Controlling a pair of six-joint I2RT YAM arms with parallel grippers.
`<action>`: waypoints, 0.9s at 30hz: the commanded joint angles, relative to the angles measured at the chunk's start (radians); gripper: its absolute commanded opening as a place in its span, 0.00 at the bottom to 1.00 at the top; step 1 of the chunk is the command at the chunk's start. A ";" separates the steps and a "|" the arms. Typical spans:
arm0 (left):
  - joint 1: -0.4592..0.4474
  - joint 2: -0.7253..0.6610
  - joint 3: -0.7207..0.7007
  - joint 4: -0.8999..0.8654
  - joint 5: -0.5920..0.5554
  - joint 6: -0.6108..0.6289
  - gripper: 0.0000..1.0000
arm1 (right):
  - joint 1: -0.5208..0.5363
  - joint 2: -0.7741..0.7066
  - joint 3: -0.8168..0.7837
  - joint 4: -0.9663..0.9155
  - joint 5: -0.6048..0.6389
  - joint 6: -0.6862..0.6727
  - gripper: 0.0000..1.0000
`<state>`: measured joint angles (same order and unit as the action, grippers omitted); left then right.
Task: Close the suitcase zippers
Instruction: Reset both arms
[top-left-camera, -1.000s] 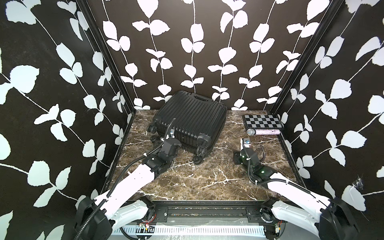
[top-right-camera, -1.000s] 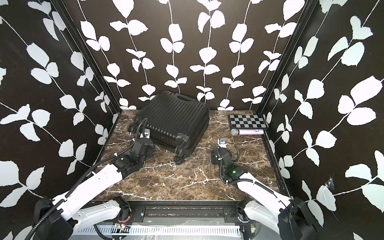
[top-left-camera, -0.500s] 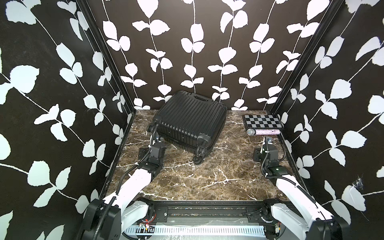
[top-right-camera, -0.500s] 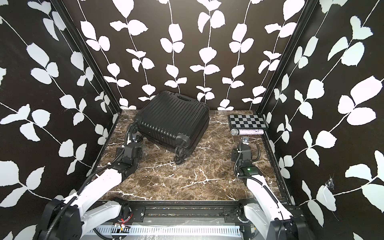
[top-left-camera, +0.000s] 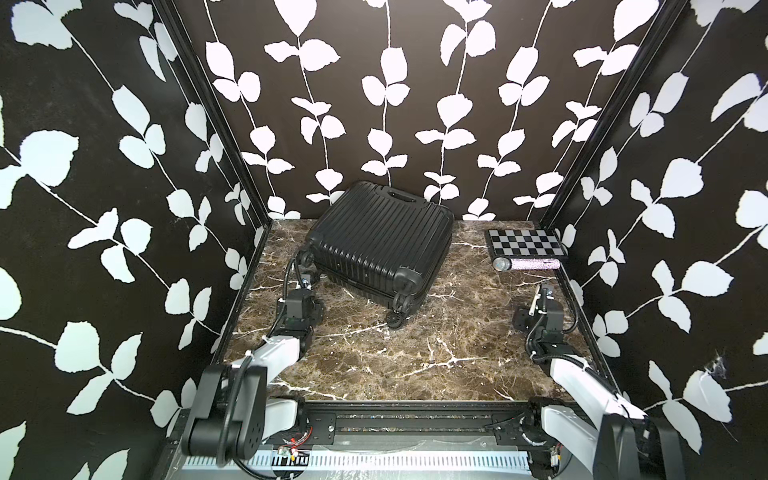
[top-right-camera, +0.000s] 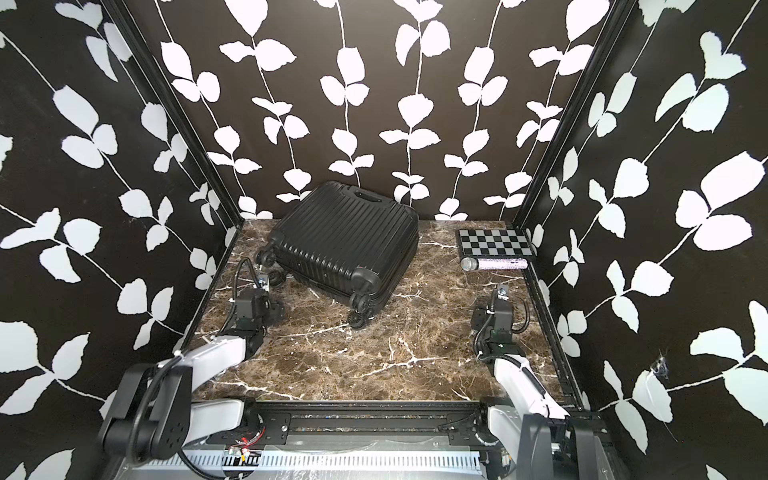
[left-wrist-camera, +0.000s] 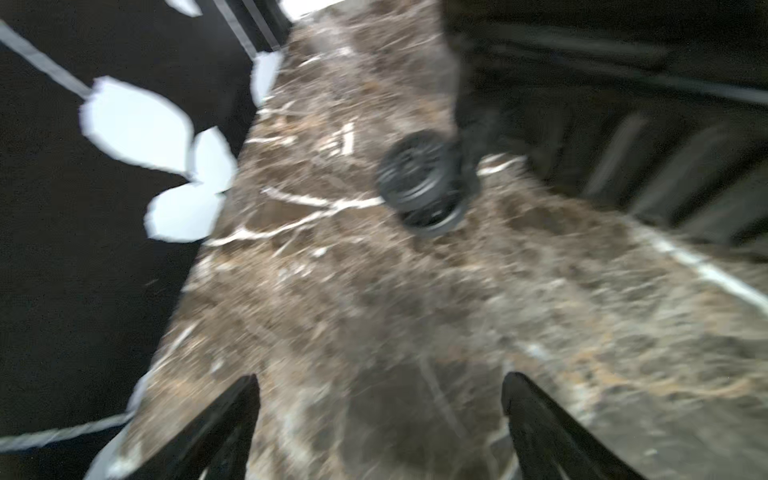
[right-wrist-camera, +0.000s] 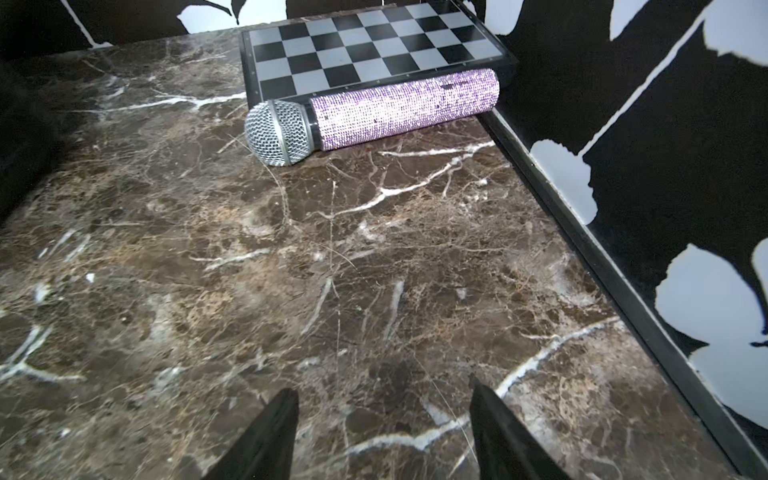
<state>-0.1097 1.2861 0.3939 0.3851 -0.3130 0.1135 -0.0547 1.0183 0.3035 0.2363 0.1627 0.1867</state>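
Finding the tiny zipper pull comes first; I cannot see it. The suitcase (top-left-camera: 380, 241) lies flat, far and middle. The left gripper (left-wrist-camera: 379, 378) and right gripper (right-wrist-camera: 383, 386) are spread wide, holding nothing. Pinch tight, slide slowly.

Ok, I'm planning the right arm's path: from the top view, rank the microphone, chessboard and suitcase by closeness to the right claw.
1. Microphone, lying just beyond the right claw.
2. Chessboard, behind the microphone in the far right corner.
3. Suitcase, far off on the left side.
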 joint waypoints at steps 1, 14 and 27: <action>0.007 0.039 0.031 0.162 0.128 0.022 0.92 | -0.025 0.025 -0.029 0.191 -0.056 -0.023 0.65; 0.018 0.267 -0.080 0.675 0.215 0.040 0.91 | -0.091 0.222 -0.040 0.529 -0.207 -0.061 0.66; 0.024 0.265 -0.006 0.526 0.222 0.035 0.93 | -0.064 0.435 0.020 0.686 -0.283 -0.092 0.69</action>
<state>-0.0925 1.5707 0.3733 0.9176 -0.1032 0.1425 -0.1318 1.4502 0.2989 0.8330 -0.0948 0.1268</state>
